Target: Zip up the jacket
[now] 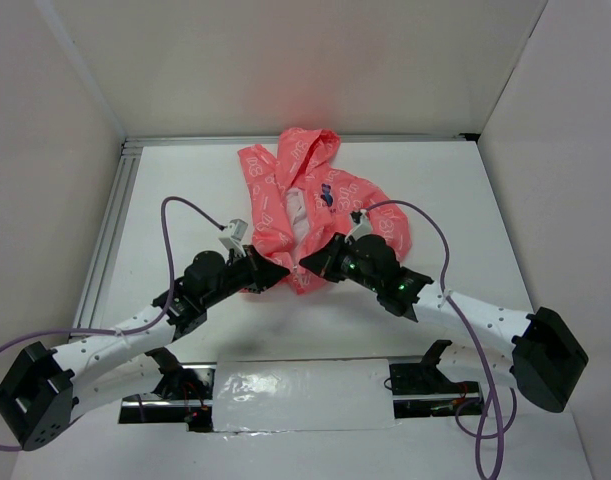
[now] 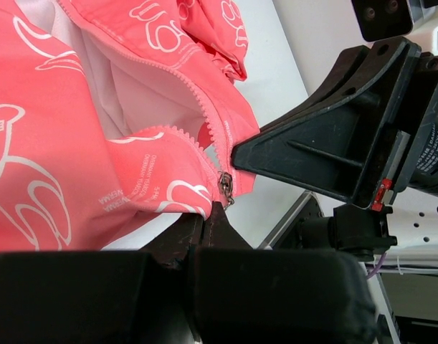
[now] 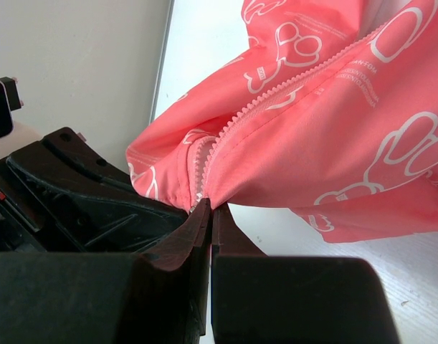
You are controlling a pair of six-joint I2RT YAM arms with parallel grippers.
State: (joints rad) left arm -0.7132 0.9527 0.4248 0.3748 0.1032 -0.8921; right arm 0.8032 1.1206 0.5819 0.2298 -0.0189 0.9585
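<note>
Now your left end effector (image 2: 208, 218) and right end effector (image 3: 209, 209) both pinch the bottom edge of the thin coral-pink hooded jacket (image 1: 285, 190), by its zip (image 2: 224, 188).

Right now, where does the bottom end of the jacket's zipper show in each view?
Top external: zipper end at the jacket hem, between both gripper tips.
Left wrist: centre, slider just above the left gripper.
Right wrist: lower centre-left, teeth running down to the right gripper.
Shared landmark: the pinched hem.
</note>
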